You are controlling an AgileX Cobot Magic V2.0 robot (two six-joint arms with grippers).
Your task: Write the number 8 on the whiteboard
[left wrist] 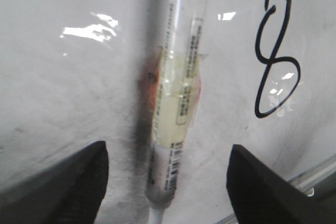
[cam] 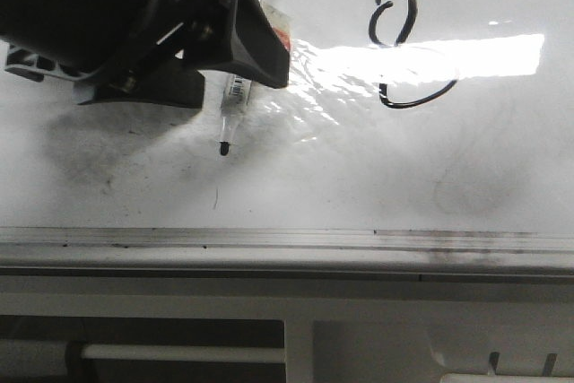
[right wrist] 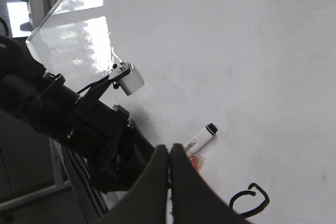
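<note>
Over on the left of the front view, the left gripper (cam: 215,60) hangs low over the whiteboard (cam: 359,177), its dark bulk filling the upper left corner. The left wrist view shows its jaws spread wide, 1 black finger (left wrist: 73,187) on each side, and nothing pinched between them. The marker (left wrist: 170,129) lies flat on the surface in that gap, touching neither finger, a band of yellowish tape around its white barrel. In the front view the marker's black tip (cam: 223,145) pokes out from under the gripper, toward the silver rail (cam: 287,239) along the board's near edge. Grey smudges cloud the board below and left of the tip.

Moving right: bright glare streaks across the middle of the board. The 8 (cam: 404,47) sits well to the right of the marker, small narrow upper loop, wider lower loop closed on its left side, with the glare band cutting across its waist. The left wrist view shows it too (left wrist: 275,56), clear of the marker.

The right gripper (right wrist: 169,182) appears only in its own wrist view, jaws pressed together with nothing between them, above the board near the 8's curl (right wrist: 251,200).
</note>
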